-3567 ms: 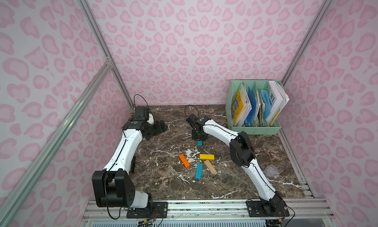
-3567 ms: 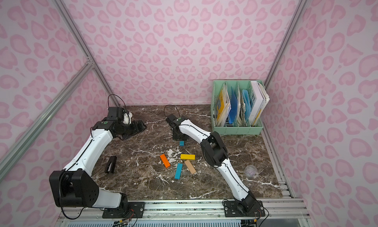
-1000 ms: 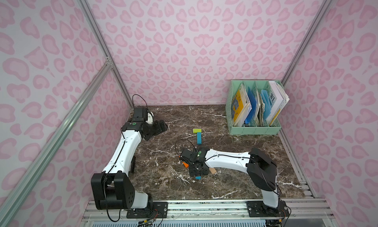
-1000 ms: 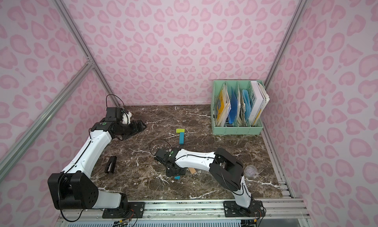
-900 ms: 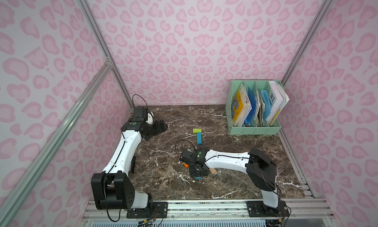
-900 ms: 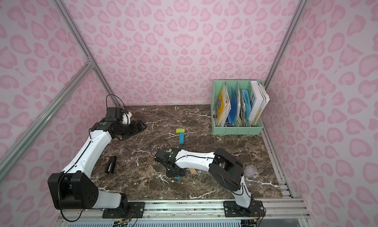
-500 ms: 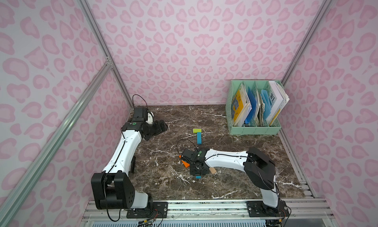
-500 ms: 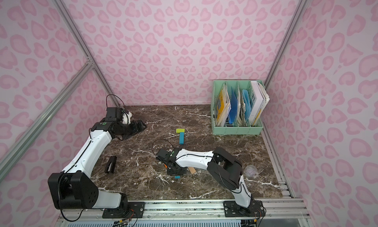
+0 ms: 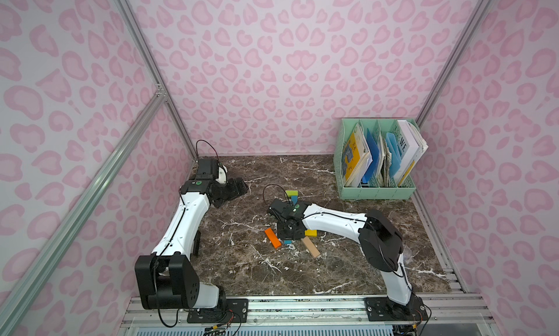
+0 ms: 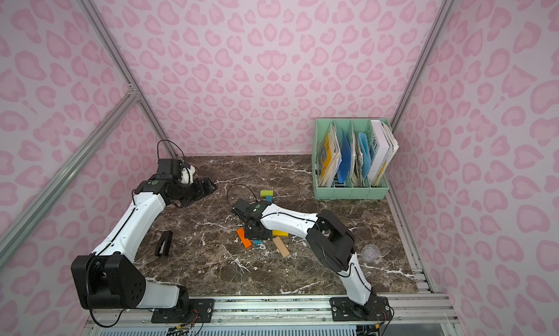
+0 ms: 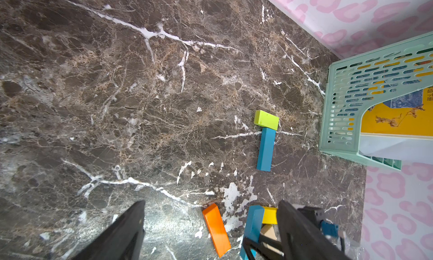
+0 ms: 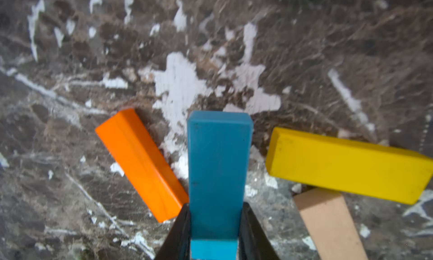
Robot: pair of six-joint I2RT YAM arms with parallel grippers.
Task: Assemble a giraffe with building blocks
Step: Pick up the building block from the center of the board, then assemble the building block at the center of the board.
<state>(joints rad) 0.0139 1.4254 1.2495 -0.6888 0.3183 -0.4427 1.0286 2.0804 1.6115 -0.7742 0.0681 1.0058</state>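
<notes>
Right fingers [image 12: 181,233] pinch one end of the loose blue block [image 12: 219,167], between the orange block [image 12: 140,162] and yellow block [image 12: 346,167]. Lift it straight clear, then butt it end-to-end against the placed blue block [image 11: 266,148] touching the lime-green block [image 11: 266,119]. Left fingers [image 11: 121,233] gape empty.

Both top views are shot from high up front, angled down at the whole desk [image 9: 242,274]. Wrist views are taken way closer, pointed down; the orange block [image 11: 216,228] is caught in both.
</notes>
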